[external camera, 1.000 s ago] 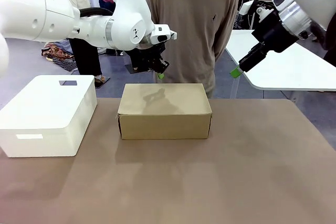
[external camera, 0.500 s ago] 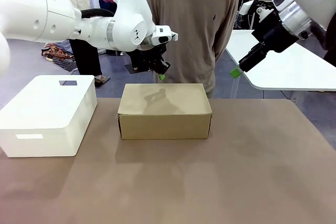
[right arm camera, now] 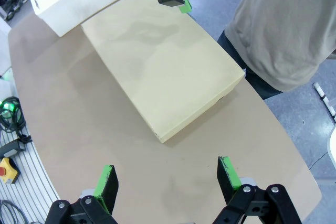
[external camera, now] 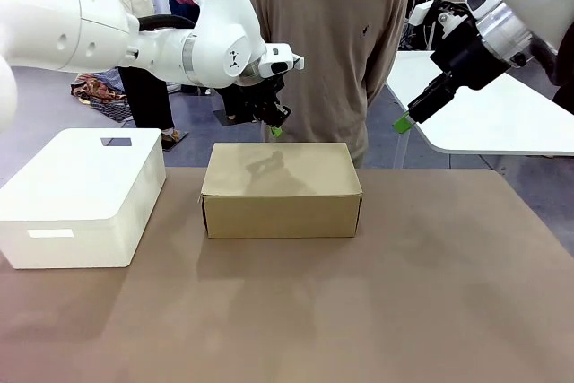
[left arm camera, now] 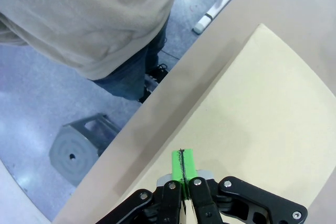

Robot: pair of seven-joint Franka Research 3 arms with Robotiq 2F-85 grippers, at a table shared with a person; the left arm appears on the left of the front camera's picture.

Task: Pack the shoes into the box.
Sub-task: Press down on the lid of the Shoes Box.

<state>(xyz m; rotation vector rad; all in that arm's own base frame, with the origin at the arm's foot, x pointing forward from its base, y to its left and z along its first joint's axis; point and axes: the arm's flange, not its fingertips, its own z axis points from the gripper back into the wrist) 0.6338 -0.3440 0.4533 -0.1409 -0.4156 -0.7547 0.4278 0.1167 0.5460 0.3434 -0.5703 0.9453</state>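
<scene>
Up front, my left gripper [external camera: 274,129] hangs just above the far edge of the box [external camera: 281,188], its green pads [left arm camera: 182,163] pressed flat together with nothing between them. My right gripper [right arm camera: 167,180] sits high and well off to the right of the box, its fingers spread wide and empty. Between the two, the box rests mid-table toward the far side, a plain tan cardboard carton with its lid down flat. Beside it on my left stands a white box [external camera: 81,195], and a person [external camera: 327,33] stands just past the table [external camera: 359,311].
</scene>
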